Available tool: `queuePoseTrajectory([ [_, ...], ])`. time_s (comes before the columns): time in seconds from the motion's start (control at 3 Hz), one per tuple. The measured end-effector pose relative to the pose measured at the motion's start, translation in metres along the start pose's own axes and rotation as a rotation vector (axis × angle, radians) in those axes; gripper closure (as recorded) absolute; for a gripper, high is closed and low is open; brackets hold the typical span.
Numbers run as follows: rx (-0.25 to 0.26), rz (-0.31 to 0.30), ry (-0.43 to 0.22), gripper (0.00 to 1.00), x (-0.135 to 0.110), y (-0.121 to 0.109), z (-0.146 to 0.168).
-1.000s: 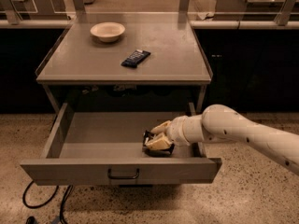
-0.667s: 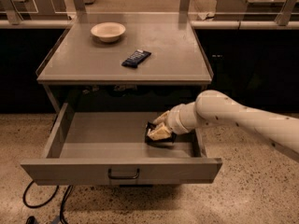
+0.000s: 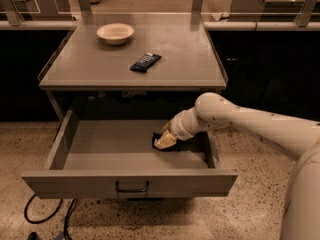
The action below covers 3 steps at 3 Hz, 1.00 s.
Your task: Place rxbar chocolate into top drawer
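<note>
Here, gripper [image 3: 165, 141] inside top drawer [image 3: 110, 151] (blue bar [image 3: 145, 62] on tabletop [image 3: 190, 59]).

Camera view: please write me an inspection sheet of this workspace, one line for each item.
Surface: grey table, with the top drawer under it pulled open.
Job's things: rxbar, a dark shape in the right part of the drawer, mostly hidden by the gripper.
Clutter: bowl and blue bar on the table, apart from each other.
Grippers: gripper low inside the drawer, at the rxbar.
Cables: black cable looping on the floor, lower left.
Surroundings: speckled floor; counters behind the table.
</note>
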<state>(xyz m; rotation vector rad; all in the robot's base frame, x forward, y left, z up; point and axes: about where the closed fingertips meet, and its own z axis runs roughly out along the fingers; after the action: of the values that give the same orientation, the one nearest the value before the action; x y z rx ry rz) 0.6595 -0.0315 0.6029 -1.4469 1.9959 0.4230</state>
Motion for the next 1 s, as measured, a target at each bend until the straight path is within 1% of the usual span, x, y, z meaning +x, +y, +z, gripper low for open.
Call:
queuePoseTrajectory([
  [0.33, -0.005, 0.003, 0.0, 1.0, 0.0015, 0.0009, 0.0034],
  [0.67, -0.005, 0.003, 0.0, 0.85, 0.0015, 0.001, 0.0034],
  [1.0, -0.006, 0.003, 0.0, 0.62, 0.0015, 0.001, 0.0034],
])
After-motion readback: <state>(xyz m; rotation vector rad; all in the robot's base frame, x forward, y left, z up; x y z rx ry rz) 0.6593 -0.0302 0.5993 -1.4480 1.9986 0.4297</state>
